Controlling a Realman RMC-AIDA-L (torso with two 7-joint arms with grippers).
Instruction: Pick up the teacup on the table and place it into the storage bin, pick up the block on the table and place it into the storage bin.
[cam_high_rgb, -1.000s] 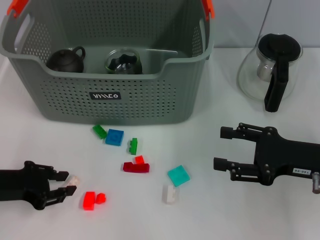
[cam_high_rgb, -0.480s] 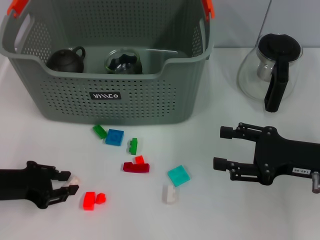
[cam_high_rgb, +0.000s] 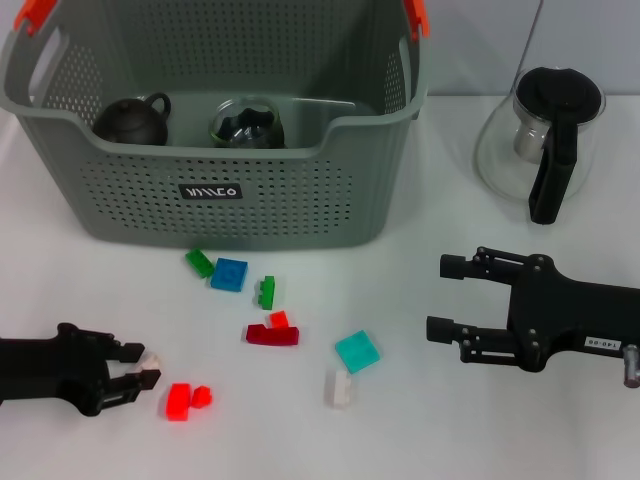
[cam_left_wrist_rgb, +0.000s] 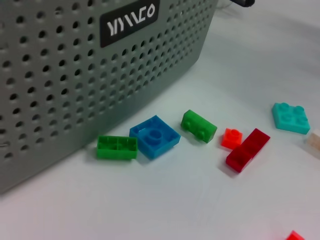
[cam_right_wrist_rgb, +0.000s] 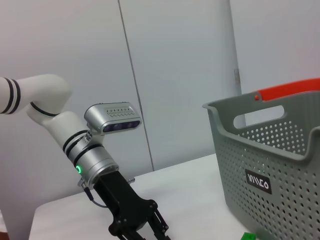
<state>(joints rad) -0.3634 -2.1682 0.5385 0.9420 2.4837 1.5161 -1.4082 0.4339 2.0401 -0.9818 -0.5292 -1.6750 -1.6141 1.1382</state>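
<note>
The storage bin (cam_high_rgb: 215, 120) stands at the far left-centre of the white counter (cam_high_rgb: 420, 430), its front wall with the black label facing the robot and its rim dipping low in the middle. Inside it, against the front wall, sit a dark brown teapot (cam_high_rgb: 132, 120) and, just to its right, a glass vessel with a dark lid (cam_high_rgb: 246, 124). Loose blocks lie scattered on the counter in front of the bin: a green block (cam_high_rgb: 199, 263) and a blue block (cam_high_rgb: 229, 274) close under the bin's front wall, another green block (cam_high_rgb: 266, 291) just right of them, then a dark red bar (cam_high_rgb: 272, 335) with a small orange-red piece (cam_high_rgb: 279, 320) touching its far edge, a teal plate (cam_high_rgb: 357, 351) and a white block (cam_high_rgb: 339, 388) nearer the robot. Two bright red pieces (cam_high_rgb: 186, 399) lie side by side near the counter's near-left part. Just left of them, the left tool (cam_high_rgb: 146, 368) lies low over the counter, its fingers narrowly parted around a small pale block (cam_high_rgb: 150, 360) that sits between the tips. The right tool (cam_high_rgb: 441, 297) hovers at the right, fingers spread wide and holding nothing, with bare counter between it and the teal plate. Beyond it, at the far right, stands a glass carafe with a black handle (cam_high_rgb: 540, 140), well apart from the bin's right wall.
</note>
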